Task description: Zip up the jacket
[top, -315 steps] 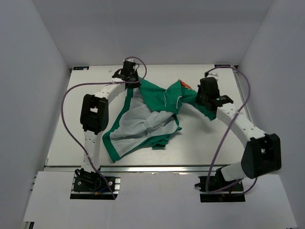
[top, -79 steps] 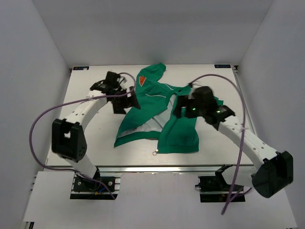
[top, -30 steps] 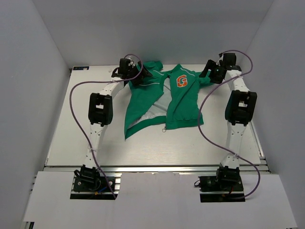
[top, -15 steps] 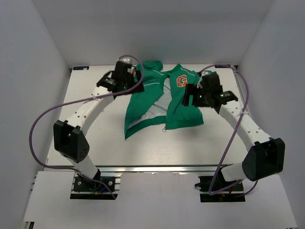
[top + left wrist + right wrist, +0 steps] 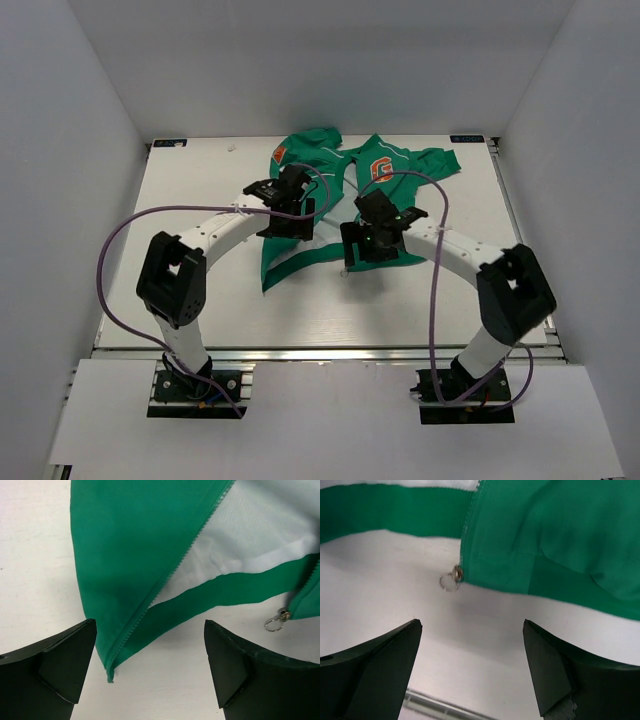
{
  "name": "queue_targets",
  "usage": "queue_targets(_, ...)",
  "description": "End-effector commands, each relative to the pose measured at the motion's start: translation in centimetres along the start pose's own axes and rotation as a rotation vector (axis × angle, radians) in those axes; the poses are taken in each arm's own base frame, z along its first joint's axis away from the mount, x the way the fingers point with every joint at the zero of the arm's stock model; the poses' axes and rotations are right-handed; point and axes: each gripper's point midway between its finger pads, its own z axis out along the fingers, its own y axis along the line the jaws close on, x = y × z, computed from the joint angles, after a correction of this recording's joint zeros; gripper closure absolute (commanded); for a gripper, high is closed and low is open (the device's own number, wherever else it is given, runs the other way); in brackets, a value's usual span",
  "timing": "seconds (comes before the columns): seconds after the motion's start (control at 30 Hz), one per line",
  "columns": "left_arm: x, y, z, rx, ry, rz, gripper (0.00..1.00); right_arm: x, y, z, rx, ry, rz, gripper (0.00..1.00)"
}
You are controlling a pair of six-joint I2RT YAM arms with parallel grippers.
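Top external view had the jacket [image 5: 322, 172] lying front-up and unzipped at the upper middle of the table [image 5: 200, 160], with pale lining showing between its fronts. The left gripper [image 5: 149, 626] and right gripper [image 5: 472, 623] both hovered over its lower hem, jaws spread wide and gripping nothing. The fabric looked light, limp and apt to bunch or slide on the smooth top. The best holds seemed to be the hem corners beside the teeth and the small metal pull ring [image 5: 449, 581], which lay flat and looked hard to pinch. The chest badge [image 5: 380, 170] read "G"; the orange sleeve patch [image 5: 280, 153] was too small to read.
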Motion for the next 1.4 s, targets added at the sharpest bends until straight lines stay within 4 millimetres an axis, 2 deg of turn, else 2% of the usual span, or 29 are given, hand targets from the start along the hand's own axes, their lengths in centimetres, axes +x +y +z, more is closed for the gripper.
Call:
queue_targets(0.0,-2.3,-0.8,-0.4,0.028,-0.077,-0.014,0.02,-2.8,0.0,1.0,0.043,-0.060,0.043,0.14)
queue_targets(0.03,-1.9,-0.3,0.5,-0.016,-0.053,-0.022,0.02,-3.4,0.3,1.2,0.039,-0.067,0.045,0.14)
queue_targets(0.1,-2.2,1.2,0.9,-0.123,-0.047,-0.031,0.03,-3.3,0.1,2.3,0.058,-0.046,0.053,0.16)
queue_targets(0.13,-1.9,1.5,1.6,-0.149,-0.032,-0.025,0.07,-3.7,0.1,2.5,0.061,-0.049,0.059,0.16)
queue_targets(0.17,-1.9,1.7,1.8,-0.161,-0.031,-0.019,0.10,-3.5,0.1,3.1,0.066,-0.033,0.065,0.16)
queue_targets(0.27,-1.6,2.1,1.9,-0.176,-0.023,0.015,0.15,-3.6,-0.2,3.1,0.092,-0.030,0.075,0.16)
queue_targets(0.47,0.6,2.9,1.8,-0.170,0.026,0.087,0.14,-3.2,-1.3,1.2,0.085,-0.052,0.104,0.13)
queue_targets(0.5,0.4,2.7,1.5,-0.145,0.007,0.090,0.14,-3.2,-1.7,1.0,0.081,-0.055,0.116,0.12)
queue_targets(0.57,1.2,2.4,1.8,-0.111,0.015,0.116,0.13,-3.3,-2.0,0.2,0.055,-0.068,0.125,0.12)
queue_targets(0.6,1.4,2.4,1.8,-0.105,0.021,0.128,0.10,-2.8,-2.3,0.1,0.056,-0.060,0.122,0.12)
queue_targets(0.67,1.8,3.1,2.1,-0.143,0.041,0.141,0.12,-2.6,-2.6,-0.5,0.054,-0.070,0.128,0.12)
queue_targets(0.73,2.0,3.7,3.0,-0.206,0.068,0.129,0.28,-2.2,-2.7,-1.0,0.051,-0.076,0.125,0.12)
queue_targets(0.77,1.4,4.2,2.4,-0.243,0.073,0.130,0.35,-2.1,-2.8,-1.2,0.049,-0.077,0.127,0.12)
queue_targets(0.83,0.9,4.0,2.8,-0.259,0.081,0.129,0.62,-1.8,-3.0,-1.7,0.048,-0.087,0.124,0.11)
queue_targets(0.87,0.7,3.5,2.7,-0.236,0.087,0.126,0.75,-1.7,-3.1,-1.9,0.049,-0.089,0.125,0.11)
queue_targets(0.9,-0.4,2.8,2.2,-0.208,0.063,0.114,0.90,-1.5,-3.1,-2.0,0.048,-0.088,0.126,0.12)
queue_targets(0.93,-0.9,2.3,1.7,-0.177,0.046,0.103,1.00,-1.1,-3.2,-2.3,0.044,-0.089,0.126,0.11)
queue_targets(1.07,-3.3,-1.9,-0.7,0.065,-0.038,0.092,1.00,0.2,-2.6,-2.7,-0.009,-0.086,0.124,0.11)
queue_targets(1.13,-4.0,-4.7,-1.8,0.225,-0.059,0.090,1.00,0.9,-2.8,-2.9,-0.013,-0.087,0.126,0.11)
queue_targets(1.2,-4.0,-7.1,-2.2,0.338,-0.042,0.091,1.00,1.3,-3.0,-3.0,-0.010,-0.092,0.130,0.11)
queue_targets(1.23,-4.7,-8.2,-2.6,0.366,-0.061,0.093,1.00,1.4,-3.0,-3.1,-0.013,-0.096,0.129,0.11)
queue_targets(1.3,-4.6,-9.2,-0.8,0.350,-0.032,0.087,1.00,1.6,-3.1,-3.4,-0.014,-0.104,0.133,0.11)
queue_targets(1.33,-5.4,-10.0,-0.9,0.355,-0.037,0.085,1.00,1.6,-3.1,-3.5,-0.015,-0.106,0.133,0.11)
queue_targets(1.37,-5.0,-10.5,1.0,0.350,0.000,0.081,1.00,1.8,-3.1,-3.4,-0.014,-0.104,0.135,0.11)
